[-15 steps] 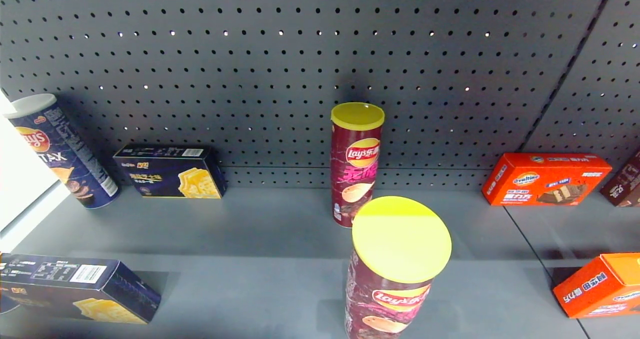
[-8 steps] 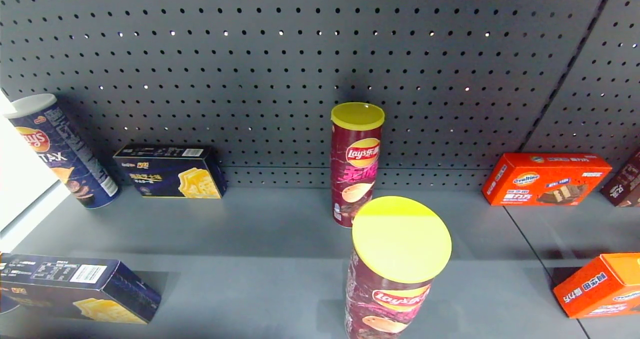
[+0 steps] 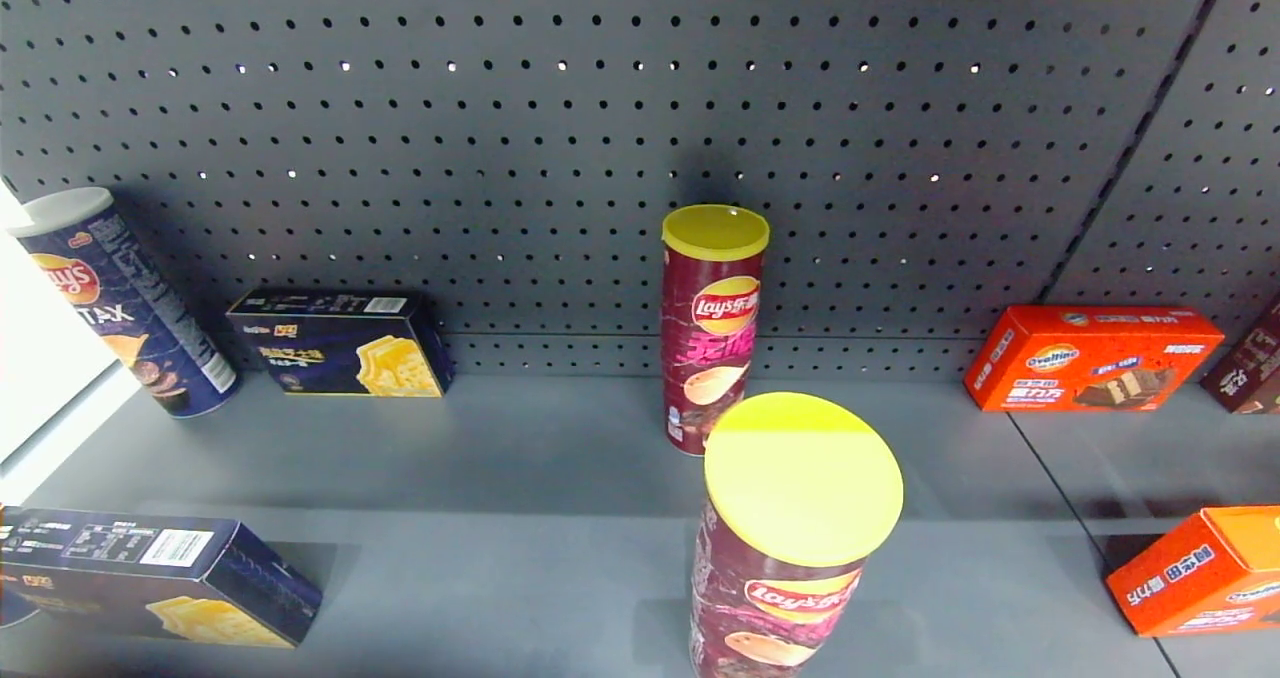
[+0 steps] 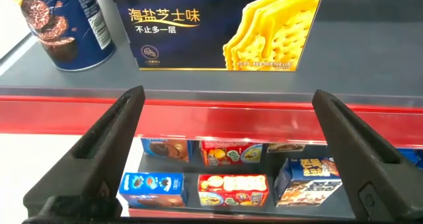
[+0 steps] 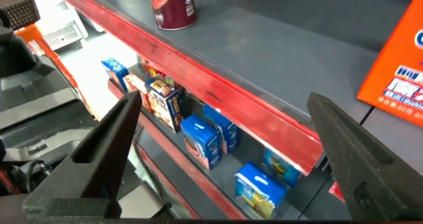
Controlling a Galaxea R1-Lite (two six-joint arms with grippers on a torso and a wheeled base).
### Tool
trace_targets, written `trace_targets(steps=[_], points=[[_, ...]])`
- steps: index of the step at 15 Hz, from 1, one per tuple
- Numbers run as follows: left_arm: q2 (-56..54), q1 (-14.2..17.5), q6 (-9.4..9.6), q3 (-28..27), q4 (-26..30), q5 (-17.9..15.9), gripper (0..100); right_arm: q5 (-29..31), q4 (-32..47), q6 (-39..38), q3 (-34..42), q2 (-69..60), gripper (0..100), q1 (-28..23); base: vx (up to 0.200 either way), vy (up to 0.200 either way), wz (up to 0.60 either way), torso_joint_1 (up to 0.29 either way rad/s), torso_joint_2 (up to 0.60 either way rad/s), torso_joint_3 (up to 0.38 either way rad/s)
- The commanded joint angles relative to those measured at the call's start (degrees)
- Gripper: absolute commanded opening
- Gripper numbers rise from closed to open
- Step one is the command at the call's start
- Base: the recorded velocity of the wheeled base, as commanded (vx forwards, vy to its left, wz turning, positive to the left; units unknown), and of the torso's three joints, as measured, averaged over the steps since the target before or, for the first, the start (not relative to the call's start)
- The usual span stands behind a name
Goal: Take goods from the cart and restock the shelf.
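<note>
Two maroon chip cans with yellow lids stand on the grey shelf (image 3: pixel 520 478), one near the front (image 3: pixel 790 558), one at the back (image 3: pixel 712 328). Dark blue cracker boxes lie at back left (image 3: pixel 340 343) and front left (image 3: pixel 150 578). My left gripper (image 4: pixel 228 95) is open and holds nothing, just outside the shelf's red front edge (image 4: pixel 218 112), facing a cracker box (image 4: pixel 218 26) and a blue can (image 4: pixel 66 26). My right gripper (image 5: pixel 225 102) is open too, off the red edge (image 5: pixel 218 92), between a maroon can (image 5: pixel 173 6) and an orange box (image 5: pixel 400 65).
A blue chip can (image 3: pixel 120 303) leans at the far left by the pegboard back wall (image 3: pixel 600 108). Orange boxes lie at back right (image 3: pixel 1090 358) and front right (image 3: pixel 1195 568). The shelf below holds several small boxes (image 4: pixel 231 187), with blue ones (image 5: pixel 201 141) among them.
</note>
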State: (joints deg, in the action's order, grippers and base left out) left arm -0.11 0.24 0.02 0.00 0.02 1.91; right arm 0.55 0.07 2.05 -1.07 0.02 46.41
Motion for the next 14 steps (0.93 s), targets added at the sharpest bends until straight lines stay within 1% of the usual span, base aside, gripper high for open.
trace_targets(steps=[1, 2, 3, 4, 5, 6, 7, 8, 10, 11, 12, 14], points=[[0.11, 0.02, -0.02, 0.0, -0.02, 0.02, 100, 1.39, -2.01, 0.24, -10.79, 7.45, 100, 0.17, 0.0, 0.0, 0.0, 0.0, 0.0, 0.0], [0.11, 0.02, -0.02, 0.0, -0.02, 0.02, 100, 6.31, -4.03, -0.91, -18.0, 18.34, 100, 4.22, 0.0, 0.0, 0.0, 0.0, 0.0, 0.0], [0.11, 0.02, 0.06, 0.0, -0.02, 0.02, 100, 7.63, -2.53, -0.64, -21.34, 21.51, 100, 6.59, 0.0, 0.0, 0.0, 0.0, 0.0, 0.0], [0.11, 0.02, -0.02, 0.0, -0.02, 0.02, 100, 8.24, -0.69, 0.33, -23.1, 25.02, 100, 5.36, 0.0, 0.0, 0.0, 0.0, 0.0, 0.0], [0.11, 0.02, 0.06, 0.0, -0.02, 0.02, 100, 7.54, -0.6, 0.85, -23.98, 27.84, 100, 2.55, 0.0, 0.0, 0.0, 0.0, 0.0, 0.0], [0.11, 0.02, 0.06, 0.0, -0.02, 0.02, 100, 5.25, -0.78, 1.56, -24.59, 29.95, 100, -0.88, 0.0, 0.0, 0.0, 0.0, 0.0, 0.0], [0.11, 0.02, -0.02, 0.0, -0.02, 0.02, 100, -0.99, -1.13, 3.05, -25.82, 31.97, 100, -6.07, 0.0, 0.0, 0.0, 0.0, 0.0, 0.0], [0.11, 0.02, 0.06, 0.0, -0.02, 0.02, 100, -8.2, 0.1, 5.69, -27.49, 33.99, 100, -11.34, 0.0, 0.0, 0.0, 0.0, 0.0, 0.0], [0.11, 0.02, 0.06, 0.0, -0.02, 0.02, 100, -8.63, 0.45, 6.21, -27.67, 35.57, 100, -16.53, 0.0, 0.0, 0.0, 0.0, 0.0, 0.0], [0.11, 0.02, -0.02, 0.0, -0.02, 0.02, 100, -12.15, 0.28, 6.21, -27.93, 38.47, 100, -19.52, 0.0, 0.0, 0.0, 0.0, 0.0, 0.0], [0.11, 0.02, 0.06, 0.0, -0.02, 0.02, 100, -13.29, 0.54, 6.21, -28.9, 39.35, 100, -20.48, 0.0, 0.0, 0.0, 0.0, 0.0, 0.0], [0.11, 0.02, 0.06, 0.0, -0.02, 0.02, 100, -13.91, 0.54, 6.21, -29.34, 41.9, 100, -20.22, 0.0, 0.0, 0.0, 0.0, 0.0, 0.0]])
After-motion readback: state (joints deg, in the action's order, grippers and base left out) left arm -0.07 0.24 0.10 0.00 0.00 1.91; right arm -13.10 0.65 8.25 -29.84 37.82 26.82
